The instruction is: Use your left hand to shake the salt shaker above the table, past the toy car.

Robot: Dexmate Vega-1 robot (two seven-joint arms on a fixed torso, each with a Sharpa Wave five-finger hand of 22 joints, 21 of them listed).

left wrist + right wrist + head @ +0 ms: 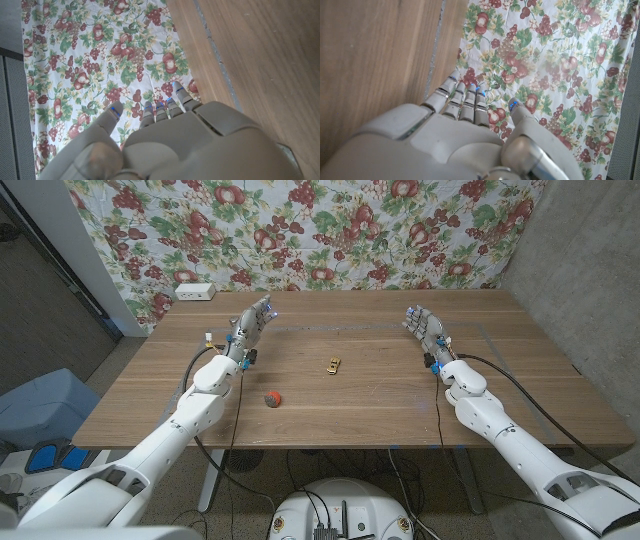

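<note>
The floral cloth (330,230) hangs behind the wooden counter (350,405), along its far edge. The left robot hand (250,323) stands near the far left part of the counter, fingers stretched out and apart, holding nothing; the left wrist view shows its fingers (165,107) reaching towards the cloth. The right robot hand (425,328) stands near the far right part, likewise spread and holding nothing. A white box (195,292) sits on the counter's far left corner. A small red and green ball-like thing (272,398) lies left of the counter's middle. The toy car (333,364), yellowish, lies near the middle. A tiny item with a white top, possibly the salt shaker or just a connector on the wrist, shows at the left wrist; too small to tell.
</note>
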